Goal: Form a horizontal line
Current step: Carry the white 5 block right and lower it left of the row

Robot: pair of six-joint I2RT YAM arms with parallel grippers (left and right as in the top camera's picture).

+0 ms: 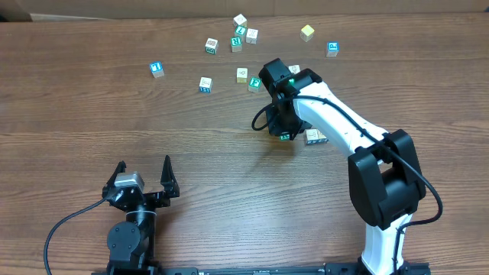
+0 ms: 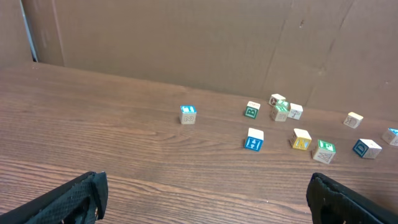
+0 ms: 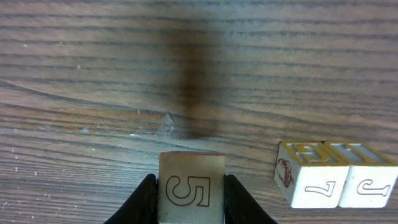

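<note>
Right claw (image 3: 189, 198) is clamping a numbered cube (image 3: 191, 169) by opposite flat sides — probably light, rigid, slippery — while the horizontal line (image 3: 339, 174) is sitting at lower right, two cubes touching.

Left arm (image 1: 127, 233): folded low at the near edge, well apart from the right arm.
Left hand (image 1: 144, 163): jaws spread wide with nothing between them, tips pointing away from its base.
Right arm (image 1: 336, 116): stretched from its near-right base, white link slanting up and to the left.
Right hand (image 1: 283, 134): pointing down, fingers (image 3: 146, 200) pressed against both sides of a cube (image 3: 191, 186).
</note>
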